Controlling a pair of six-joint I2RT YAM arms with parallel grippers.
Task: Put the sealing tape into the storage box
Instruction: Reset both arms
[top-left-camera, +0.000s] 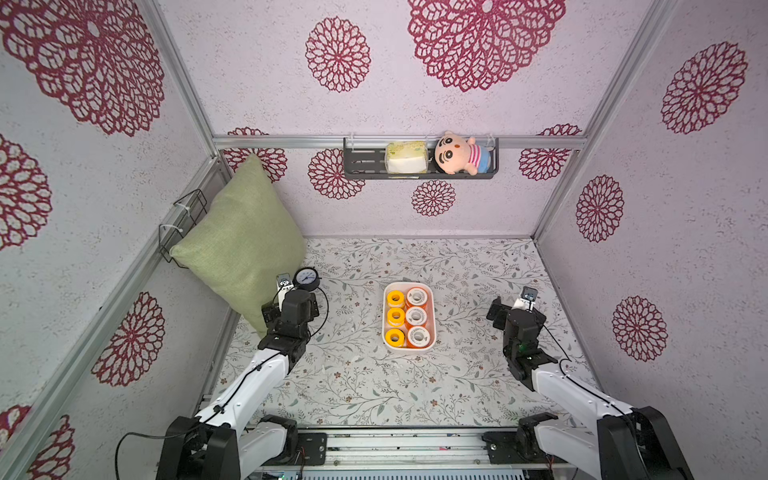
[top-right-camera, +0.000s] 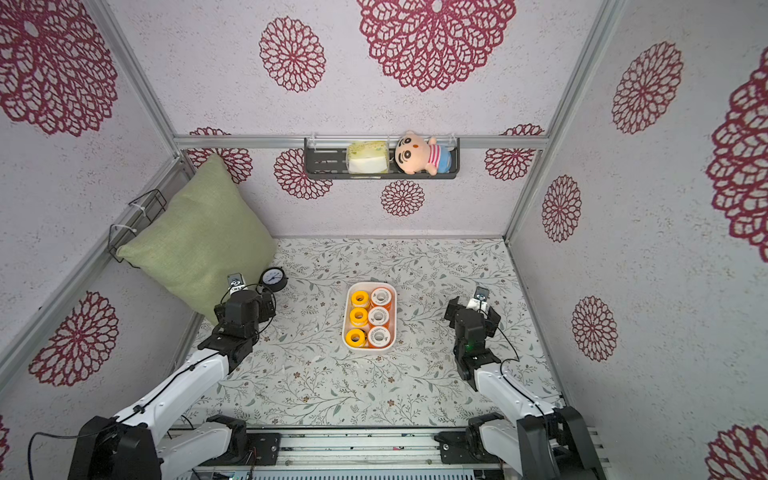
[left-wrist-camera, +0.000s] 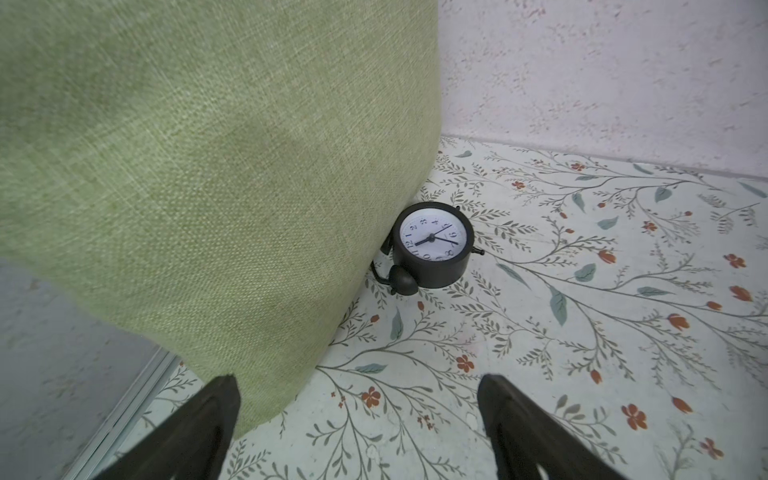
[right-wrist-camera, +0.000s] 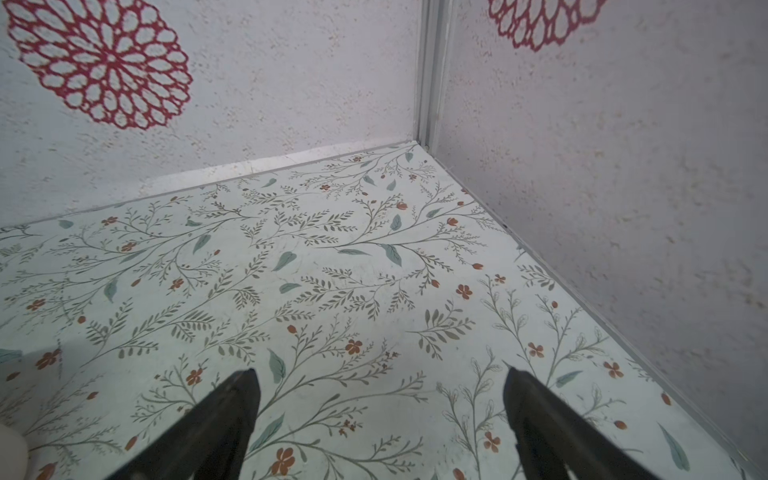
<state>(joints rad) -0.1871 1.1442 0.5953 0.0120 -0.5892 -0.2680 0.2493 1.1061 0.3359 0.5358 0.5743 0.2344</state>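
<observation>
Left gripper: jaws spread wide, nothing between them. It hangs well above the table, next to the green pillow.
Right gripper: jaws just as wide and empty, over bare table near the right wall.
Storage box: sits mid-table between my two arms and well apart from both. Same in both top views.
Sealing tape: six spools show in the box, lying flat in two rows. Three are yellow, on my left-arm side; three are orange with white faces.
Below the top layer: orange sidewalls show under the white faces. I cannot tell whether more spools lie beneath.
Loose spools: I find none on the table in a top view or in either wrist view. The pillow and my own arms hide some of the floor.
Step in hand (judgement): loading looks done. What remains is to check and stand clear.
Method: keep both jaws apart and wrists high, and pull back along my own sides rather than across the box, so that no finger clips the rim.
Hazard: the alarm clock lies against the pillow just ahead of my left fingers. It is round and spool-sized but is not tape; leave it.
Check: look behind the pillow's edge before calling it complete.
</observation>
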